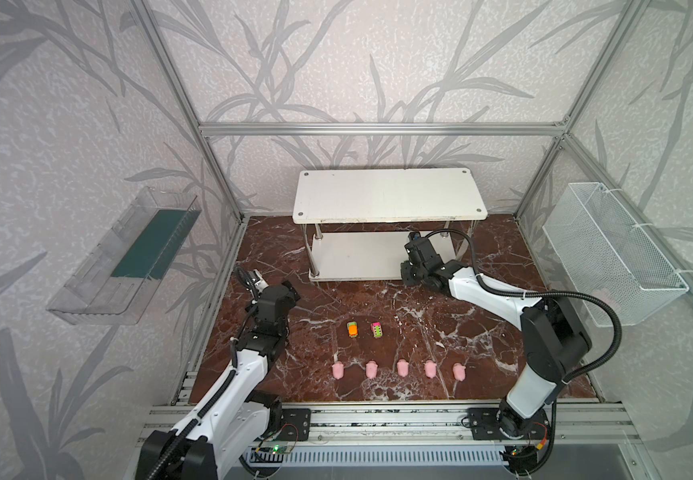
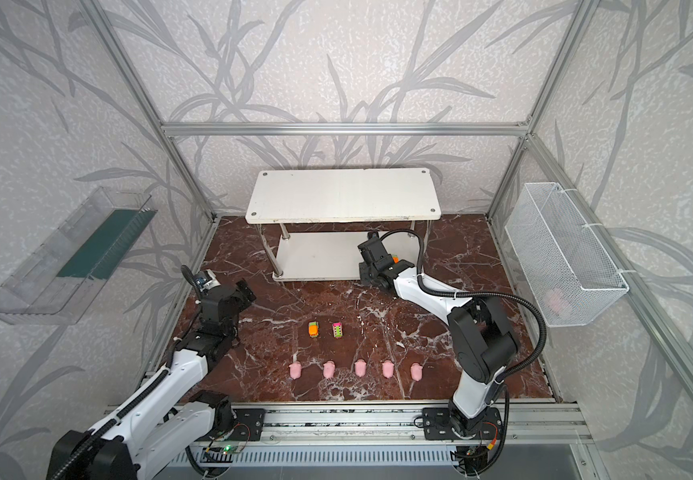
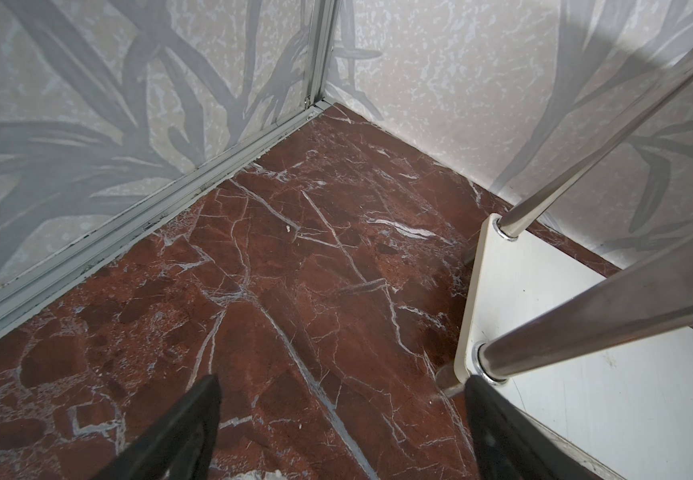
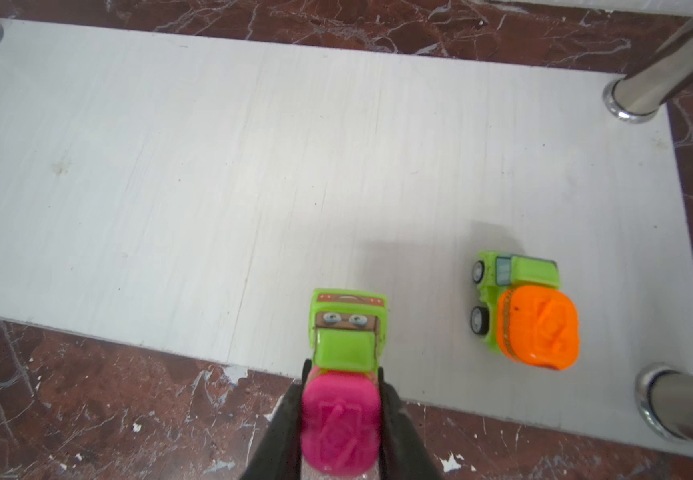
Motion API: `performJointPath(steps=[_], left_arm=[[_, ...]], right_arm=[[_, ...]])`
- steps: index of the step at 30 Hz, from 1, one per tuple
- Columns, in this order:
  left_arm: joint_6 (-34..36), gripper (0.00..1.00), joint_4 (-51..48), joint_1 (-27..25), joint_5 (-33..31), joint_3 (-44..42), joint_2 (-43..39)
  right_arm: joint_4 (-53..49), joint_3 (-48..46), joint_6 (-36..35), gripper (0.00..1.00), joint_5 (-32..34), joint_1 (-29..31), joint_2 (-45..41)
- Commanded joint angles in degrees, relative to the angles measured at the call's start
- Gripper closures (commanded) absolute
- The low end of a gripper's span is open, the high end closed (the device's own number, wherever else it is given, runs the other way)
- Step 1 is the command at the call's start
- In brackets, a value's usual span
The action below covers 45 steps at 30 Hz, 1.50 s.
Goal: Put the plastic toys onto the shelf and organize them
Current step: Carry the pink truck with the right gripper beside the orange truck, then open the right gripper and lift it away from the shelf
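The white two-tier shelf (image 1: pixel 386 195) stands at the back. My right gripper (image 4: pixel 342 374) is shut on a pink-and-green toy car (image 4: pixel 342 419). The car's nose is over the front edge of the lower tier (image 4: pixel 212 174). To its side an orange-and-green car (image 4: pixel 523 316) sits on that tier, near a chrome post (image 4: pixel 644 91). On the marble floor an orange car (image 1: pixel 352 330) and a pink car (image 1: pixel 376 330) stand behind a row of several pink pigs (image 1: pixel 402 368). My left gripper (image 3: pixel 342 384) is open and empty by the shelf's left front post (image 3: pixel 586 332).
A clear plastic tray (image 1: pixel 124 257) hangs on the left wall. A white mesh basket (image 2: pixel 561 253) hangs on the right wall, with something pink inside. Aluminium frame rails (image 3: pixel 128 216) edge the marble floor (image 1: pixel 378 303).
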Motion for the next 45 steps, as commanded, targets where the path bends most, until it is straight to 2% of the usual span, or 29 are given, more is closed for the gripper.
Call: performJointPath(steps=[1, 21, 26, 32, 45], left_arm=[[-1.08, 0.11, 0.85, 0.06, -0.63, 1.15, 0.16], [-1.13, 0.11, 2.16, 0.15, -0.34, 0.76, 2.18], [-1.35, 0.11, 2.26, 0.06, -0.04, 0.63, 2.29], [-1.56, 0.11, 2.35, 0.13, 0.27, 0.36, 2.35], [-1.66, 0.11, 2.95, 0.15, 0.56, -0.34, 2.29]], right_arm=[[1.36, 2.66, -0.61, 0.73, -1.05, -0.71, 1.92], [1.04, 6.66, 0.40, 0.71, -2.11, -3.56, 7.72], [1.10, 6.85, 0.86, 0.61, -2.03, -3.66, 7.91], [1.08, 7.09, 0.71, 0.54, -1.64, -3.77, 7.49], [3.99, 2.00, 0.71, 0.46, -2.64, -3.73, 0.00]])
